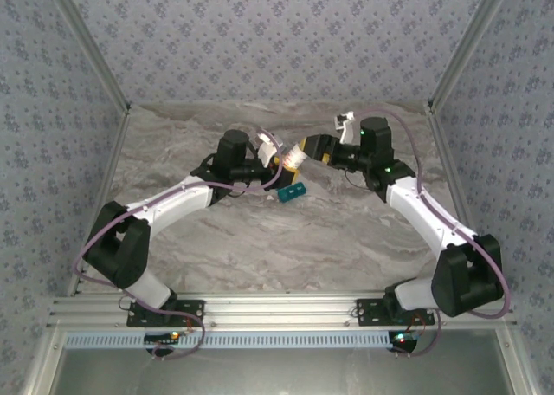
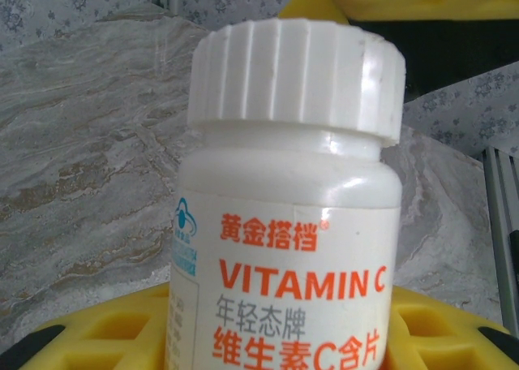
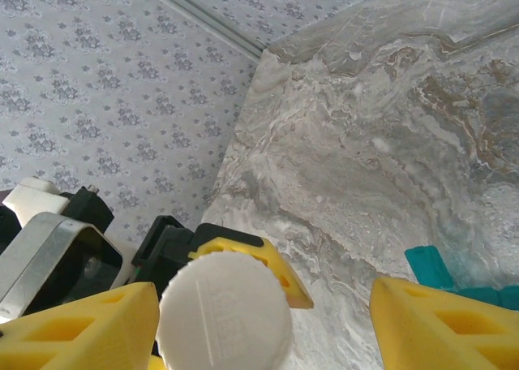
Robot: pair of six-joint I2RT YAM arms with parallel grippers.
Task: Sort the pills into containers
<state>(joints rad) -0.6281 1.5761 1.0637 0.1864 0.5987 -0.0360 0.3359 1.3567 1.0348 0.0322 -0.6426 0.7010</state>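
My left gripper (image 1: 275, 158) is shut on a white bottle (image 2: 284, 264) with orange lettering, held above the table with its ribbed white cap (image 2: 296, 78) pointing at the right arm. My right gripper (image 3: 263, 321) stands open around that cap (image 3: 225, 313). The cap lies against its left finger (image 3: 81, 329), and a wide gap separates it from the right finger (image 3: 446, 329). The teal pill box (image 1: 293, 190), the container, lies on the marble table just below the two grippers, and its corner (image 3: 454, 277) is visible from the right wrist. The pills are out of view.
The marble tabletop (image 1: 260, 239) is walled by patterned panels on three sides, with metal corner posts (image 1: 450, 66). Both arms reach in from the near rail (image 1: 277, 313) and meet over the middle back of the table.
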